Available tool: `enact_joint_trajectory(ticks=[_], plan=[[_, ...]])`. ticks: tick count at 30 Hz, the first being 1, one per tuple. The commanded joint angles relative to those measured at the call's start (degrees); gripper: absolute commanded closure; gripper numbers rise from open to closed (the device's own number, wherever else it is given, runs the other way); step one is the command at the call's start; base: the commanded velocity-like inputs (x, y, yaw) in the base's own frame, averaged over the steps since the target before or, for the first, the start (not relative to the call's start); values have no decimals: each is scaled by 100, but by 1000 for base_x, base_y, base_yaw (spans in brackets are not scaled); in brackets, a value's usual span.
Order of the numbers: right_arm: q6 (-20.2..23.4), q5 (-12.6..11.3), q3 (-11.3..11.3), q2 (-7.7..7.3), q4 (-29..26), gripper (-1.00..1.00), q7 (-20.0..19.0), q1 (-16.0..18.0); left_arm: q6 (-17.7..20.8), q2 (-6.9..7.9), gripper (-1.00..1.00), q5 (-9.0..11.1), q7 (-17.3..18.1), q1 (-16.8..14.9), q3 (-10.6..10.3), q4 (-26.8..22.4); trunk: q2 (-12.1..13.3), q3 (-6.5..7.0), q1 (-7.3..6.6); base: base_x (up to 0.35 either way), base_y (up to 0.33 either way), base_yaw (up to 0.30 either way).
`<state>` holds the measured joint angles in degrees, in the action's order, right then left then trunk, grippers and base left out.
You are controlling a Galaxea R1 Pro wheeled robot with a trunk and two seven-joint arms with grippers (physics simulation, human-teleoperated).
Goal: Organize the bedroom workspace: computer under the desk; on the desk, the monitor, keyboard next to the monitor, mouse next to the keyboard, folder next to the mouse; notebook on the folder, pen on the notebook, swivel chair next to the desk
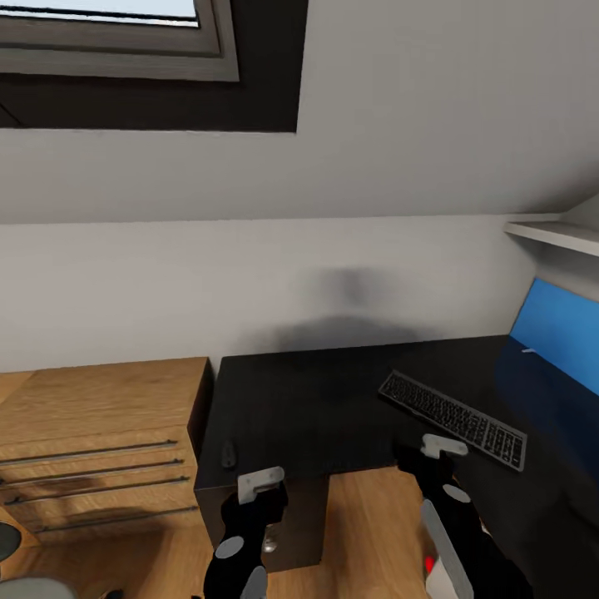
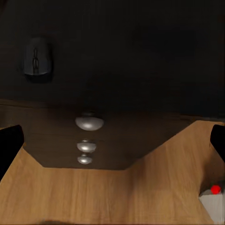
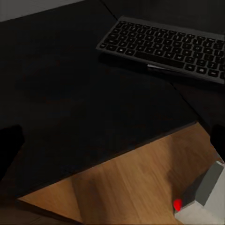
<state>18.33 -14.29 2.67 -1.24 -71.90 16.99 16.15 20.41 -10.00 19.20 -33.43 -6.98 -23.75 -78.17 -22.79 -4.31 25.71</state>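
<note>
While I hover both arms at the desk (image 1: 333, 399) edge, the left gripper (image 2: 112, 140) and right gripper (image 3: 115, 140) gape wide, empty; keyboard (image 1: 453, 418) lies right, mouse (image 1: 228, 453) left, above 3 knobs (image 2: 89, 123).

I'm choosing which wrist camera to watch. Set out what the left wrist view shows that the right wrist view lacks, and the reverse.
Left wrist view: the mouse lying on the desk, and the drawer unit's three silver knobs below the desk edge. Right wrist view: the keyboard lying flat on the desktop. Both share the black desktop, the wood floor, and dark finger edges at the sides.
</note>
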Motion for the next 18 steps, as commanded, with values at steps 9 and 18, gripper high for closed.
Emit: enact_joint_trajectory(ticks=[9,18], plan=[[342,-274,-423,-12,416,-100,44,440,92,0,-100,47,-29,-81,-3,-164,-13,-14,7,324,-26,0],[253,-314,-487,-29,777,-100,23,504,95,40,-100,42,-29,-92,13,105,-13,-14,7,301,-162,0]])
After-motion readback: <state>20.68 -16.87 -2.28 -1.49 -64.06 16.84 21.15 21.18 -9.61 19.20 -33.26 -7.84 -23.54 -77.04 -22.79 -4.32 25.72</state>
